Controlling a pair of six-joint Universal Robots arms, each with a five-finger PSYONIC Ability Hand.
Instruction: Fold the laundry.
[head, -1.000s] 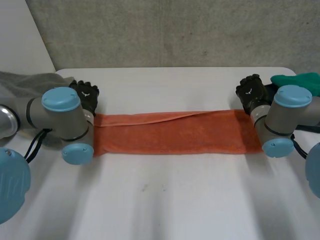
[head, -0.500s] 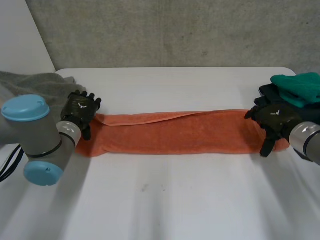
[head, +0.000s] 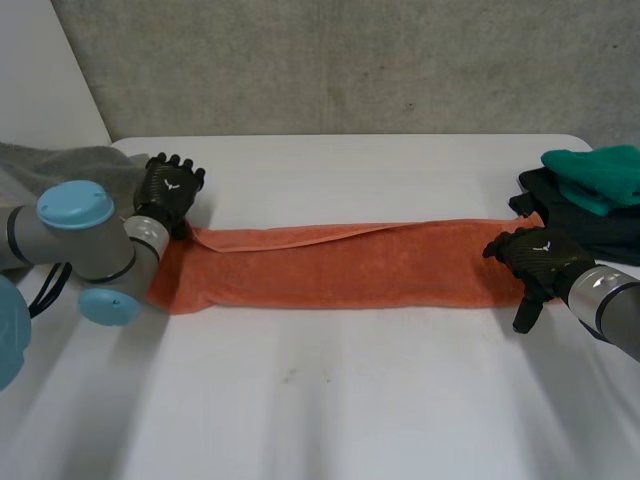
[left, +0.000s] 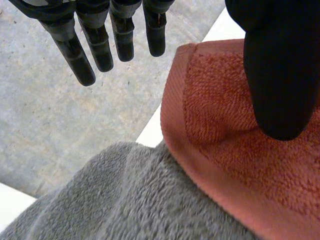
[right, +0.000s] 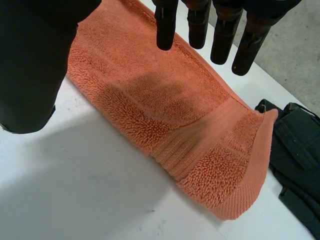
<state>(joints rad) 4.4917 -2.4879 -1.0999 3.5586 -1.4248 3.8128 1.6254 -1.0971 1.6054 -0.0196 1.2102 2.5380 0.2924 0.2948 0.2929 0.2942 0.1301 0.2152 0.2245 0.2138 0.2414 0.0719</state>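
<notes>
Head view: one orange towel (head: 340, 265), folded into a long strip, lies across the middle of the bench (head: 330, 400), running from near the left edge almost to the right edge. The left robot hand (head: 170, 190) sits at the strip's far left corner. The right robot hand (head: 535, 262) is over its right end, fingers spread. One grey cloth (head: 70, 165) lies at the far left corner of the bench. At the right edge, one green cloth (head: 600, 170) rests on one dark garment (head: 590, 225). The whole near half of the bench is bare, and so is a band between the towel and the far edge.

Left wrist view: the fingers (left: 100, 45) are straight and held wide from the thumb (left: 280, 65), gripping nothing. The thumb's tip is over the towel's corner and the fingers reach past its hem. The hem borders the grey cloth.

Right wrist view: the fingers (right: 220, 35) are straight and wide apart from the thumb (right: 35, 65), holding nothing, above the towel's end. That end's far corner comes just beside the dark garment. Bare bench runs along the towel's near edge.
</notes>
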